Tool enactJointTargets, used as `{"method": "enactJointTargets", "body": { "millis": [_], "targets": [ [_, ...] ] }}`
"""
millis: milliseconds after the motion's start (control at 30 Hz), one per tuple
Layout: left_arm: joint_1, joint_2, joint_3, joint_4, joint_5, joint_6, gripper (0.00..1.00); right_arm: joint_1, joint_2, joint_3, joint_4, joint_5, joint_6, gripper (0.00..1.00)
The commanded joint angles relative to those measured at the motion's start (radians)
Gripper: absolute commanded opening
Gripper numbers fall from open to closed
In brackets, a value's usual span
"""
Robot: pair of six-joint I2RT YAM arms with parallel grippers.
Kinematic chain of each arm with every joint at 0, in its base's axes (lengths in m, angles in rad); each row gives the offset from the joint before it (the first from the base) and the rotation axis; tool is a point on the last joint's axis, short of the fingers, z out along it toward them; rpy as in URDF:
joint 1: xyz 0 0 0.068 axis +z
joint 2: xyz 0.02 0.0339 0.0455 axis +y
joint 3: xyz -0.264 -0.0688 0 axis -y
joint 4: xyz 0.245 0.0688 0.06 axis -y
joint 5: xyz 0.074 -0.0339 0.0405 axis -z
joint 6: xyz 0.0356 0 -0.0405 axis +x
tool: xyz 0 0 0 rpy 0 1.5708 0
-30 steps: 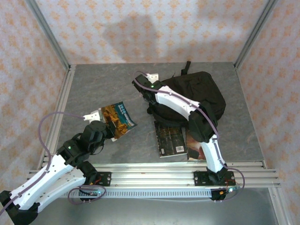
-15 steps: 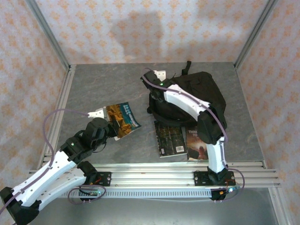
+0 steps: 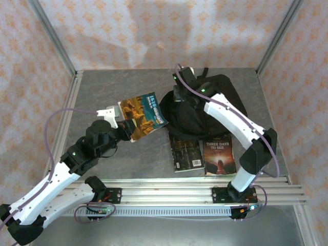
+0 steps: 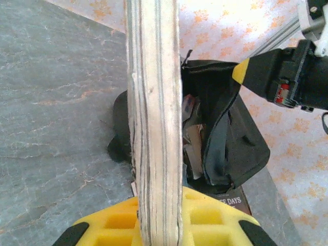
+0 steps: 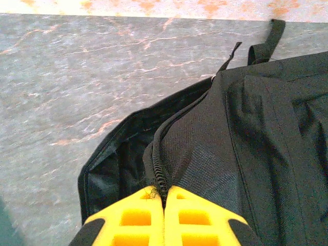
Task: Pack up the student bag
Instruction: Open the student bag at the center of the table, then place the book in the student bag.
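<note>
Lying crosswise, student bag (image 3: 233, 92) mouth facing left

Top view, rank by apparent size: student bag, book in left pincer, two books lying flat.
Largest: student bag. Then lifted book, dark book, Three Days to See book: all look alike, lifted one nearer camera, so unranked.

The student bag (image 5: 266, 133) is black, the table (image 3: 118, 87) grey with pale marbled veins, the walls (image 3: 154, 31) pale pink with an orange floral repeat, the raised book (image 3: 143, 115) at centre left orange-brown with what seems a teal title band, and the two flat books (image 3: 186, 152) dark.
</note>
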Motion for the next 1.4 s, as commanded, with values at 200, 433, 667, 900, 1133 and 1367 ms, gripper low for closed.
{"method": "enactJointTargets", "body": {
  "millis": [200, 433, 667, 900, 1133, 1367],
  "targets": [
    [0.01, 0.182, 0.042, 0.307, 0.052, -0.055, 0.0, -0.048, -0.079, -0.003, -0.031, -0.182, -0.014, 0.0],
    [0.009, 0.331, -0.003, 0.576, 0.211, -0.275, 0.0, -0.118, -0.071, -0.004, -0.007, -0.289, 0.086, 0.0],
    [0.007, 0.394, -0.041, 0.768, 0.272, -0.403, 0.0, -0.135, -0.042, 0.023, -0.02, -0.346, 0.106, 0.11],
    [0.007, 0.462, -0.053, 0.867, 0.281, -0.438, 0.0, -0.135, -0.044, -0.022, -0.045, -0.206, 0.049, 0.76],
    [-0.007, 0.509, -0.06, 0.9, 0.289, -0.452, 0.0, -0.135, -0.028, -0.107, -0.06, -0.032, 0.021, 0.79],
    [-0.01, 0.503, -0.068, 0.857, 0.27, -0.429, 0.0, -0.135, -0.102, -0.242, 0.024, -0.005, 0.048, 0.76]
  ]
}}
